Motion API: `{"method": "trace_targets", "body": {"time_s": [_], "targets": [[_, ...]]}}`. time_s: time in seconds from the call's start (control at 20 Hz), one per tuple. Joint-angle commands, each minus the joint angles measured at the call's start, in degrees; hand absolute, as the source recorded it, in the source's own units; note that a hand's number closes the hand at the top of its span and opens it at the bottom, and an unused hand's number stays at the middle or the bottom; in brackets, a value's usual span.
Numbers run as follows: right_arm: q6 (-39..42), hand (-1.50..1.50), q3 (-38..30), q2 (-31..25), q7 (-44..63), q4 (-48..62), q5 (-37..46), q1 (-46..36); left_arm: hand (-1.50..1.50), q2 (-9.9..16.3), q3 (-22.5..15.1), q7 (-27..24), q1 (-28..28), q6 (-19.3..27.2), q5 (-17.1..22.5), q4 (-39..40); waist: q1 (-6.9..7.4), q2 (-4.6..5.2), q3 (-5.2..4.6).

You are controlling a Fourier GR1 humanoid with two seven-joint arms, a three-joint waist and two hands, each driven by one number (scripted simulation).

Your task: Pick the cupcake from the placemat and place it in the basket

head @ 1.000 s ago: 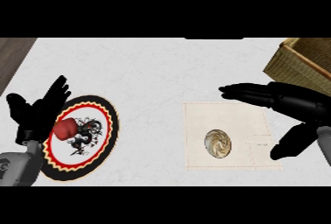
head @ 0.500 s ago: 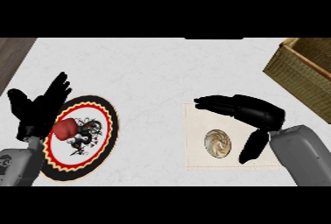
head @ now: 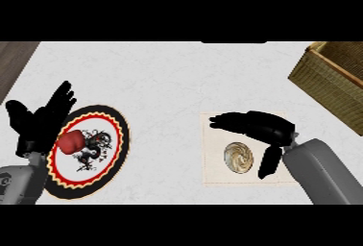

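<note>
Change since earlier: right hand (head: 259, 129) had moved left and nearer, from the mat's far right corner to above the cupcake (head: 238, 157); the left hand (head: 39, 120) had kept its place.

Head view, right hand: it was over the far part of the placemat (head: 212, 168), fingers stretched to the left and a little bent, thumb pointing down just right of the cupcake. It was released and grasped nothing; whether it touched the cupcake could not be told.

Head view, cupcake: it stood on the placemat, near the middle, seen from the top as a pale swirl.

Head view, basket (head: 333, 79): woven and brown, at the far right corner of the counter (head: 177, 77), well apart from the placemat.

Head view, left hand: it rested open at the left edge, fingers up, over the rim of a round plate (head: 113, 139).

Head view, plate: black rim, yellow-and-red ring, white middle with a dark drawing; a red thing (head: 71, 142) lay on it, just beside the left hand.
</note>
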Motion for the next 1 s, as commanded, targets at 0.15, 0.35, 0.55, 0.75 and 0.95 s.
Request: {"method": "trace_targets", "body": {"time_s": [0.15, 0.35, 0.55, 0.75, 0.95], "targets": [[2.1, -1.5, -3.7, 0.1, -5.1, 3.9, 3.2, -2.2, 0.0, -1.2, 2.0, 2.2, -2.0, -1.6, -2.0, 0.2, -0.15, -0.04, -0.01], [4.1, -1.5, -3.1, -1.4, -6.9, 1.4, 1.4, 0.5, 0.0, -2.2, 1.3, 4.8, -2.2, -0.3, -2.9, -1.8, -0.31, -0.1, -0.01], [3.8, -1.5, -1.1, 0.1, -8.7, 3.1, 0.7, -0.9, 0.0, -3.6, 0.7, 4.0, 0.2, -0.3, -3.1, -4.2, -0.09, -0.1, 0.0], [-0.4, -1.5, 0.0, -1.7, -13.6, 5.1, 2.3, 1.6, 0.0, -1.6, 4.1, -1.6, 1.5, -5.0, -1.9, 1.2, -0.14, 0.01, -0.02], [-3.9, -1.5, -0.7, 0.6, -11.2, 8.7, 6.7, -0.6, 0.0, -2.8, 4.2, 2.3, 3.0, -2.7, -3.7, -5.0, 0.11, -0.05, 0.0]]}}
